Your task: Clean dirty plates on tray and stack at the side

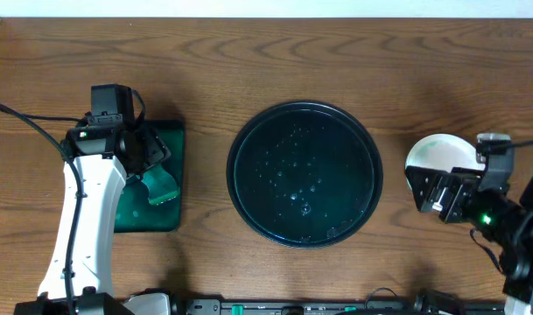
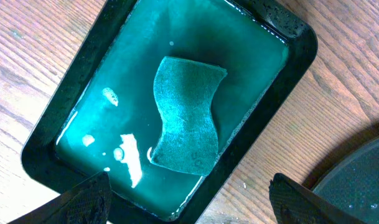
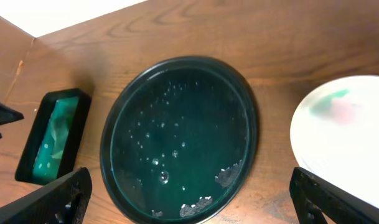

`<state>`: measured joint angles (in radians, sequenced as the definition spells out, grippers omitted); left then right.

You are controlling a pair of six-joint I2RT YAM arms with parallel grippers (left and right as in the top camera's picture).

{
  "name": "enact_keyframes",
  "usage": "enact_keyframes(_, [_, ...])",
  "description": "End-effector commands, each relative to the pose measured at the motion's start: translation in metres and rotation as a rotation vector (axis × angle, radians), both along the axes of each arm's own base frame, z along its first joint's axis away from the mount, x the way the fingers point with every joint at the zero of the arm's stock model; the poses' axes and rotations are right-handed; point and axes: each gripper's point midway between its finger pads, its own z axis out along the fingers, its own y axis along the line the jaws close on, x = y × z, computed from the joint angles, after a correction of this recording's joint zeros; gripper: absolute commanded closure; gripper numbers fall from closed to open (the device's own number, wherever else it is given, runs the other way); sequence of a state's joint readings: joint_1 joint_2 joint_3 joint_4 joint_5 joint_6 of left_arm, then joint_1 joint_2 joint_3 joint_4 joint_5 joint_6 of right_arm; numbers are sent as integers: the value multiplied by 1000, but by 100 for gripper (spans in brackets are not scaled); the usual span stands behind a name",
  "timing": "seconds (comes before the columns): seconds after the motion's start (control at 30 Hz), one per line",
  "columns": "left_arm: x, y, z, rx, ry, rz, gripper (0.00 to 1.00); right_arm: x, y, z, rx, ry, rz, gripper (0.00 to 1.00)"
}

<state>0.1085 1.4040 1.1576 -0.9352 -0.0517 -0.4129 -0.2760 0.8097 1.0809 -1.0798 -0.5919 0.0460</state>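
The round black tray (image 1: 305, 173) sits mid-table, wet with droplets and holding no plates; it also shows in the right wrist view (image 3: 180, 140). The plates (image 1: 439, 153) lie at the right on the wood, partly hidden under my right arm; the top one is white with a faint green and pink smear (image 3: 341, 134). How many lie there I cannot tell. My right gripper (image 3: 192, 205) is open and empty, above the table between tray and plates. My left gripper (image 2: 189, 202) is open and empty above the green tray.
A rectangular dark green tray (image 1: 174, 138) of water stands at the left, with a green sponge (image 2: 186, 115) lying in it. The black tray's rim (image 2: 363, 180) lies just right of it. The back table edge meets a white wall.
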Motion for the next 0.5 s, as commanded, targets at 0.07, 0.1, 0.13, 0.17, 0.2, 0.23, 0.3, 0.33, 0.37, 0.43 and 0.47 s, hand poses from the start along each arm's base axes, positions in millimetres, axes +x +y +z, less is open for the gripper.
enact_keyframes(0.07, [3, 2, 6, 8, -13, -3, 18, -23, -1, -10, -82, 39, 11, 1])
enact_keyframes(0.1, [3, 2, 6, 9, -13, -3, 18, -23, -1, -10, -101, 28, 24, 1])
enact_keyframes(0.13, [3, 2, 6, 8, -13, -3, 18, -21, -1, -7, -118, 7, 38, 1])
enact_keyframes(0.17, [3, 2, 6, 8, -13, -3, 18, -18, -1, -4, -139, -24, 53, 1])
enact_keyframes(0.2, [3, 2, 6, 8, -13, -3, 18, -14, 0, 1, -163, -64, 71, 1])
enact_keyframes(0.23, [3, 2, 6, 8, -13, -3, 18, -8, 0, 8, -203, -130, 72, 1])
enact_keyframes(0.3, [3, 2, 6, 8, -13, -3, 18, 1, -4, 19, -287, -263, 44, 1])
enact_keyframes(0.33, [3, 2, 6, 8, -13, -3, 18, 3, -6, 21, -316, -312, 30, 1])
enact_keyframes(0.37, [3, 2, 6, 8, -13, -3, 18, 2, -6, 21, -337, -352, 18, 1])
enact_keyframes(0.43, [3, 2, 6, 9, -13, -3, 18, -3, -7, 13, -362, -406, 1, 1])
enact_keyframes(0.47, [3, 2, 6, 8, -13, -3, 18, -8, -8, 5, -369, -418, -8, 1])
